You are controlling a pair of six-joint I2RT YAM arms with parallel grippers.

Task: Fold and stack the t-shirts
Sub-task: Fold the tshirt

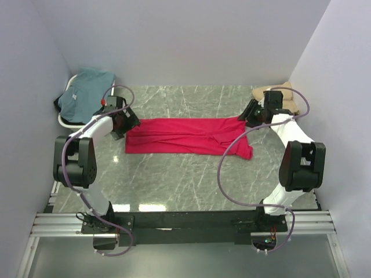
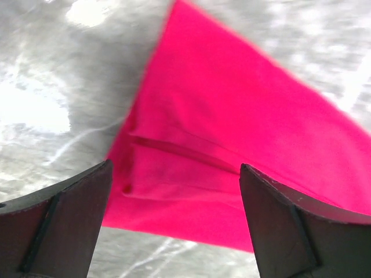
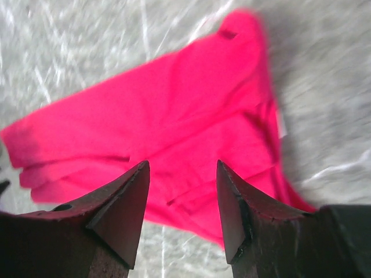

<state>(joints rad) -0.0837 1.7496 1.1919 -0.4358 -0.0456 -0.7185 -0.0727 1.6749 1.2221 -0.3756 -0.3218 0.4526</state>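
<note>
At 10 o'clock the teal t-shirt [image 1: 87, 87] lies crumpled in the white basket [image 1: 62, 120]. The left end effector [image 1: 124, 123] hovers over the 9 o'clock end of the red t-shirt [image 1: 185, 136], its fingers apart and holding nothing. This shirt lies as a long band across the middle of the surface [image 1: 174, 179], so I judge that the lengthwise fold is done. The right end effector [image 1: 250, 112] hangs at the 3 o'clock end, also apart and empty. The tan t-shirt [image 1: 283, 95] waits at 2 o'clock. The next move probably calls for pinching one end and carrying it over the other.
</note>
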